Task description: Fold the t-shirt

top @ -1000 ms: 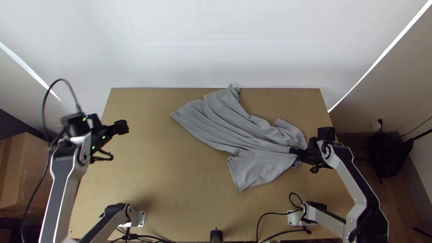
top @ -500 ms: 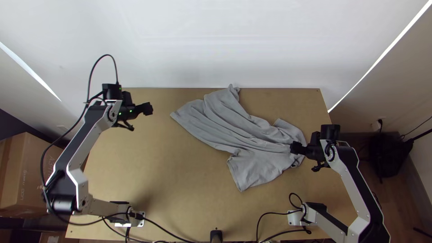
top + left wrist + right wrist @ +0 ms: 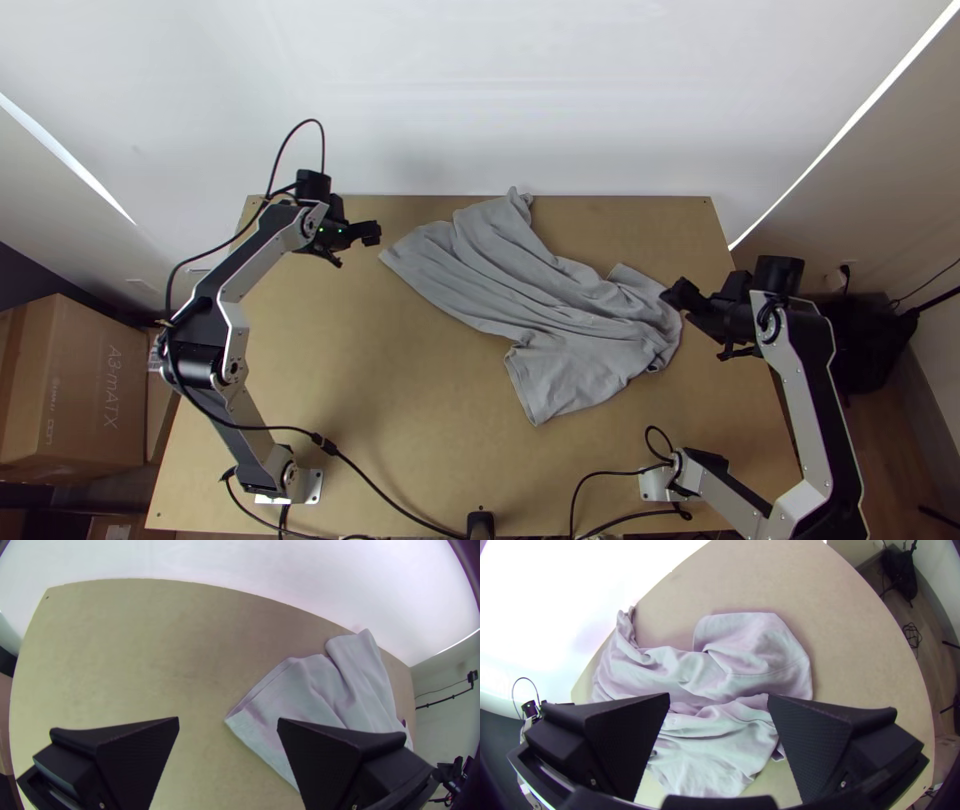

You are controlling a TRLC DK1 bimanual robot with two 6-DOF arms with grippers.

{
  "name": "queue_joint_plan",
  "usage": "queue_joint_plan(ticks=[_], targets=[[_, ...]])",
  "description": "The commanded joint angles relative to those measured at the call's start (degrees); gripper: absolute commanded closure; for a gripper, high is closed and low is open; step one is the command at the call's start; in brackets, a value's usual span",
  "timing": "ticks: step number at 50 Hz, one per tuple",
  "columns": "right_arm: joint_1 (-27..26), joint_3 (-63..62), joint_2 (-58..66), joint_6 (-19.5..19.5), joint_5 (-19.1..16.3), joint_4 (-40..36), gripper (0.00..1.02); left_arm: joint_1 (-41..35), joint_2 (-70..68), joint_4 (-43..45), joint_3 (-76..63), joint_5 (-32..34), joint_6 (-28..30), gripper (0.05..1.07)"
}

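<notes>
T-shirt: grey one [image 3: 560, 300], lying on a slant across the middle and right of the table, kinda rumpled, with long creases running most of its length
Far tip: a scrunched bit of cloth [image 3: 519, 200] right up at the table's far edge, close to the wall [image 3: 480, 90]
Left corner: comes to a point [image 3: 392, 256], pretty smooth compared with the rest
Near flap: a flatter piece [image 3: 545, 395] sticking out toward the arms' side
Left gripper: just beside that left corner [image 3: 376, 233], fingers wide apart, nothing between them, so it's empty
Right gripper: up over the shirt's right end [image 3: 673, 293], also spread wide; its wrist view has the creased cloth beyond the fingertips, so no hold on it
Table: light wood top [image 3: 400, 390], both arms bolted along the near side
Cables: black loops at the bases, one long cord [image 3: 390, 500] trailing over the near left part
Off to the sides: cardboard box [image 3: 95, 390] on the left, some dark stuff on the floor [image 3: 868, 345] at right
</notes>
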Motion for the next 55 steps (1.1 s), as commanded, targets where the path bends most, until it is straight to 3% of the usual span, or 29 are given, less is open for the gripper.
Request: queue_joint_plan(ticks=[1, 13, 17, 26, 33, 39, 42, 44, 55], targets=[[-0.3, 1.5, -0.4, 2.4, -0.8, -0.6, 0.12, -0.9, 3.3, 0.0, 3.5, 0.5, -1.6, 0.11], [-0.1, 2.4, -1.6, 3.8, -0.8, -2.0, 0.13, -2.9, 9.2, -2.5, 8.0, 0.4, -1.5, 0.11], [-0.2, 2.4, -1.4, 4.3, -0.8, -2.2, 0.13, -3.7, 10.5, -3.1, 8.3, 0.4, -1.5, 0.2], [-0.2, 2.4, -1.9, 5.1, -0.8, -2.6, 0.13, -4.9, 12.2, -3.9, 8.5, -0.1, -1.5, 0.2], [-0.2, 2.3, -2.3, 5.3, -0.8, -2.7, 0.13, -5.4, 13.2, -4.4, 8.4, -1.0, -1.4, 0.27], [0.3, 2.1, -2.8, 5.4, -0.8, -3.2, 0.13, -5.7, 13.4, -3.3, 7.4, -1.7, -1.6, 0.56], [1.5, 2.3, -3.8, 4.8, -0.8, -3.6, 0.13, -5.7, 12.9, -1.0, 6.2, -3.2, -1.8, 0.82], [2.4, 2.2, -4.7, 2.9, -0.6, -3.5, 0.13, -5.6, 12.2, 1.4, 5.1, -3.5, -1.1, 1.05], [4.9, -0.5, -8.3, -11.8, 1.7, -3.4, 0.13, -3.7, 8.2, 1.3, 3.2, -3.2, -0.9, 1.05]])
